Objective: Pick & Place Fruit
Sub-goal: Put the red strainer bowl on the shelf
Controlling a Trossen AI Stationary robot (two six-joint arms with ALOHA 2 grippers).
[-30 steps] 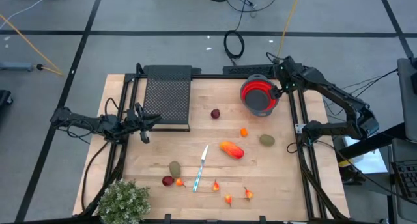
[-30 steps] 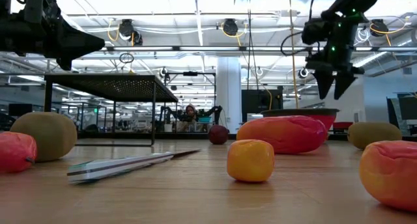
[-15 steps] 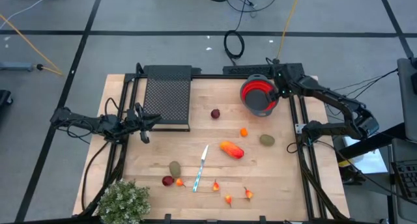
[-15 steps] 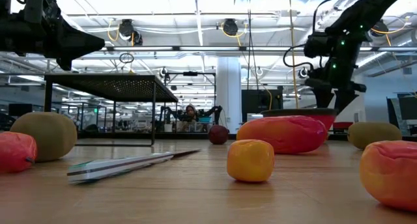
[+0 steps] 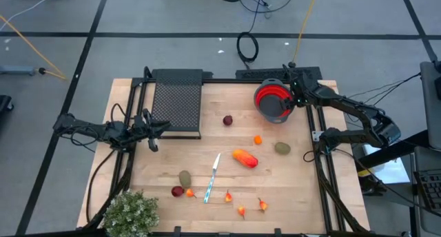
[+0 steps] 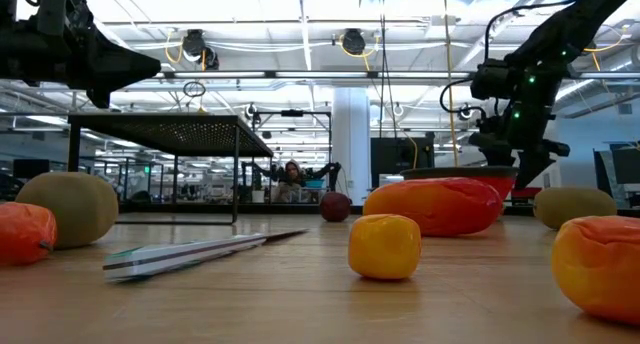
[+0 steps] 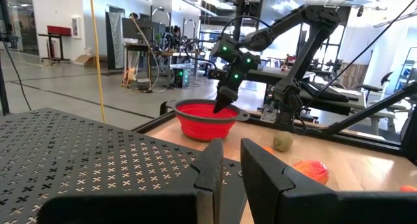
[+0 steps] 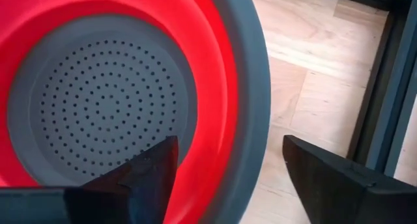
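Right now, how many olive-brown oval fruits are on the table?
2. One olive-brown oval lies near the table's right edge, below the red colander. The other olive-brown oval lies lower left of the knife, above the dark-red ball. None looks hidden.

1. From overhead we look straight down on the whole table.
2. At tabletop height we look level across it into the room.
3. From the left wrist we face the red colander.
4. From the right wrist we hang close above that colander's rim.
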